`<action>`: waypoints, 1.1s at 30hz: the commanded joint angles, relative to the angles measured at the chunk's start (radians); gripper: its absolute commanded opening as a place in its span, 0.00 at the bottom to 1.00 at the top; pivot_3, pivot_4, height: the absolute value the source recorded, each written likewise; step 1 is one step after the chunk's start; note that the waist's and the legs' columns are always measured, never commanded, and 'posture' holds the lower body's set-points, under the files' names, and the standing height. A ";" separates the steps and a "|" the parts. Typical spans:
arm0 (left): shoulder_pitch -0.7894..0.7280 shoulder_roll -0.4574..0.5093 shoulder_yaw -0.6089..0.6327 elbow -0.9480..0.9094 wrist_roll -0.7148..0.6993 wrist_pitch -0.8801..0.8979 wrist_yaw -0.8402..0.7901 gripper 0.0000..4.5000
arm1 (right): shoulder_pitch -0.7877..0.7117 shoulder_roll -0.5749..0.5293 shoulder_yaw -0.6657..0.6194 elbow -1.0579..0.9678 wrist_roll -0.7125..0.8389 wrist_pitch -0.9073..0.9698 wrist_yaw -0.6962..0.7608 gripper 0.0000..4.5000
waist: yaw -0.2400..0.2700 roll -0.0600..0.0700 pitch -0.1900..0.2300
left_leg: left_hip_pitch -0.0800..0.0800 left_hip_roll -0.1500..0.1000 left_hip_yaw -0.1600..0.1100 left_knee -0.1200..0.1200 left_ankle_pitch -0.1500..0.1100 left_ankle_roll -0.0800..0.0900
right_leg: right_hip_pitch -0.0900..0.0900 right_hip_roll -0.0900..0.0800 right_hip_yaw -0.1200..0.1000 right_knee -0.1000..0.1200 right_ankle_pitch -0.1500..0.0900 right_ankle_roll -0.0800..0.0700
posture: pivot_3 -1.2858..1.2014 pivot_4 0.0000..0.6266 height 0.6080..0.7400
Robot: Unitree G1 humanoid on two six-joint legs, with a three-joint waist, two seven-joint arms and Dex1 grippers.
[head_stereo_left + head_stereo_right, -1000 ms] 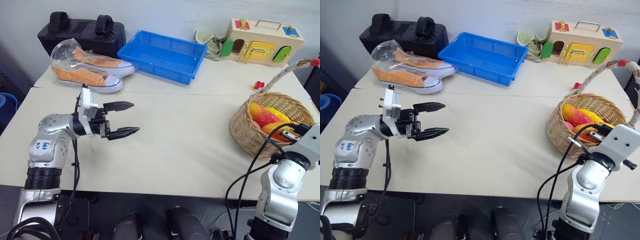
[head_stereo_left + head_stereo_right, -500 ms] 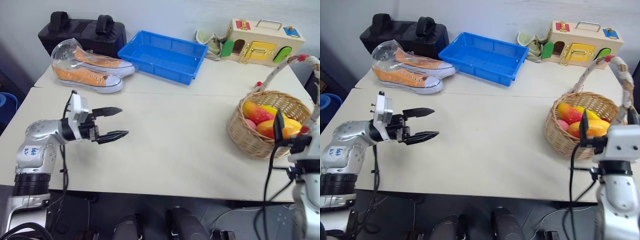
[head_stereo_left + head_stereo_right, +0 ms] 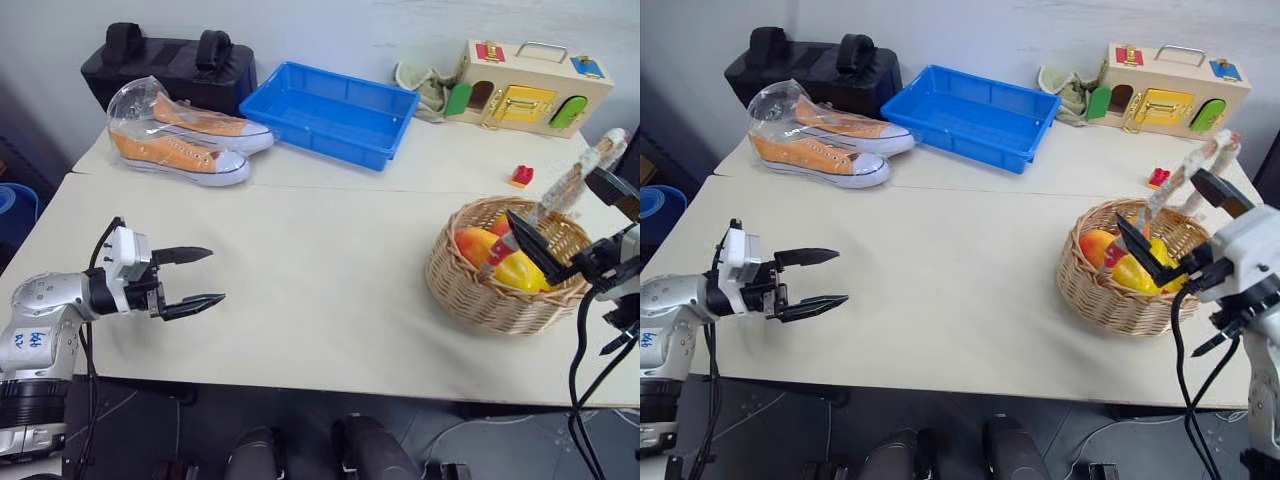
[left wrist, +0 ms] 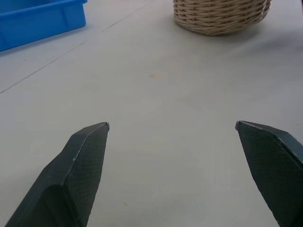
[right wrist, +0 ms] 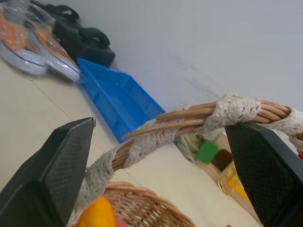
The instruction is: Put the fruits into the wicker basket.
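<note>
The two head views look forward and down across the whole table point(image 3: 330, 300), sharing nearly the same scene. The left wrist view sits low over the tabletop, facing the wicker basket point(image 4: 220, 16) at one o'clock. The right wrist view looks across the table, close to the basket's handle point(image 5: 199, 120).

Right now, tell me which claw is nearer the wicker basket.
Right. The right claw stands open at the wicker basket, its handle between the fingers. The left claw hangs open over the table, far across from it.
</note>
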 commanded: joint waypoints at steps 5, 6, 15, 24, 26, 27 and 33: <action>0.024 0.011 0.038 -0.076 -0.032 0.023 0.024 1.00 | 0.057 0.061 0.004 -0.062 0.040 0.032 -0.039 1.00 | 0.006 0.000 0.000 | -0.001 0.000 0.000 0.000 0.000 0.000 | 0.000 0.000 0.000 -0.001 0.000 0.000 | 0.52 0.24 1.00; 0.021 0.010 0.036 -0.075 -0.032 0.025 0.024 1.00 | 0.070 0.069 0.003 -0.075 0.048 0.045 -0.047 1.00 | 0.006 0.000 0.000 | -0.001 0.000 0.000 0.000 -0.001 0.000 | 0.000 0.000 0.000 -0.001 0.000 0.000 | 0.52 0.24 1.00; -0.050 0.005 -0.007 -0.044 -0.033 0.052 -0.009 1.00 | 0.316 0.088 -0.021 -0.231 0.203 0.175 0.000 1.00 | 0.003 0.000 0.000 | 0.000 0.000 -0.001 0.000 -0.001 0.000 | 0.002 0.000 -0.001 -0.001 0.000 0.000 | 0.52 0.24 1.00; -0.079 -0.016 -0.026 -0.030 -0.031 0.054 -0.007 1.00 | 0.258 0.058 0.052 -0.197 0.202 0.237 0.009 0.88 | -0.001 0.000 0.000 | 0.004 0.000 -0.001 0.000 -0.001 0.000 | 0.006 0.000 -0.001 -0.002 0.000 0.000 | 0.52 0.24 1.00; -0.077 -0.020 -0.024 -0.035 -0.032 0.056 -0.002 1.00 | 0.228 0.063 0.067 -0.180 0.198 0.243 0.005 0.73 | 0.000 0.000 0.000 | 0.004 0.000 -0.001 0.000 -0.001 0.000 | 0.005 0.000 -0.001 -0.002 0.000 0.000 | 0.52 0.24 1.00; -0.074 -0.021 -0.023 -0.038 -0.033 0.057 0.000 1.00 | 0.215 0.066 0.072 -0.173 0.199 0.249 0.001 0.67 | 0.001 0.000 0.000 | 0.004 0.000 -0.001 0.000 -0.001 0.000 | 0.005 0.000 -0.001 -0.002 0.000 0.000 | 0.52 0.24 1.00; -0.047 -0.036 -0.019 -0.073 -0.039 0.064 0.021 1.00 | 0.141 0.036 0.136 -0.114 0.189 0.308 0.024 0.21 | 0.002 0.000 0.000 | 0.004 0.000 -0.001 0.000 -0.001 0.000 | 0.006 -0.001 -0.001 -0.003 0.000 0.000 | 0.52 0.24 1.00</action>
